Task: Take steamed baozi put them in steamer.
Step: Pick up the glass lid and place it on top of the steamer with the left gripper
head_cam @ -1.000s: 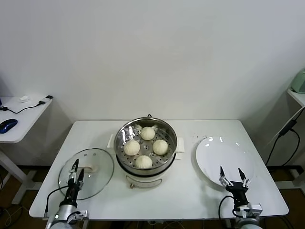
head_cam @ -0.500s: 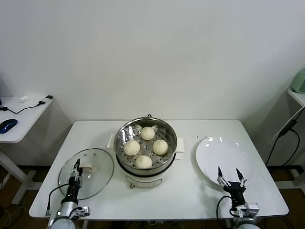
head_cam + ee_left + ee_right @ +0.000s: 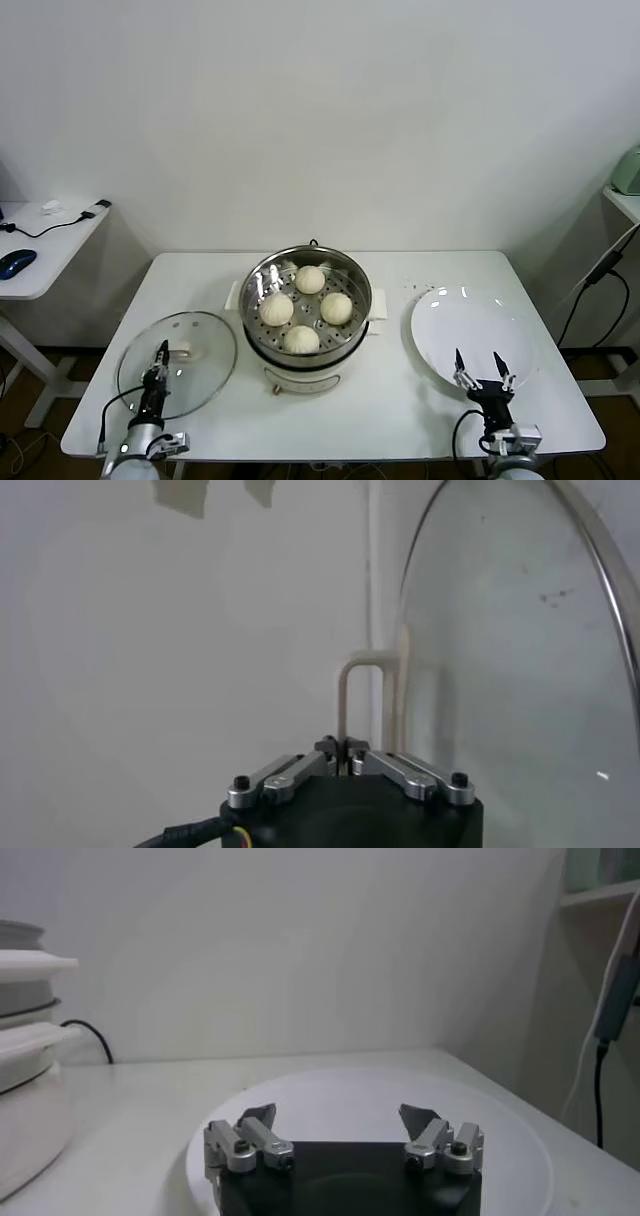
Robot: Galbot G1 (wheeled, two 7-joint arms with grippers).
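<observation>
Several cream-white steamed baozi (image 3: 310, 279) lie on the perforated tray inside the steamer (image 3: 361, 292), a shiny steel pot on a cream base at the table's middle. My left gripper (image 3: 160, 350) is at the front left over the round glass lid (image 3: 200, 385). In the left wrist view this gripper (image 3: 345, 745) is shut on the lid's thin cream handle (image 3: 345, 695). My right gripper (image 3: 477, 362) hovers open at the front edge of the flat white plate (image 3: 470, 320), with nothing between its fingers (image 3: 255, 1118).
The steamer's side (image 3: 25, 1098) shows at the edge of the right wrist view, beside the plate (image 3: 350, 1088). A small side table (image 3: 45, 250) with a blue mouse (image 3: 17, 263) stands to the left. A black cable (image 3: 600, 270) hangs at the right.
My left gripper has gone from open to shut on the lid's handle, and the lid has shifted slightly left. The right gripper has moved a little to the left.
</observation>
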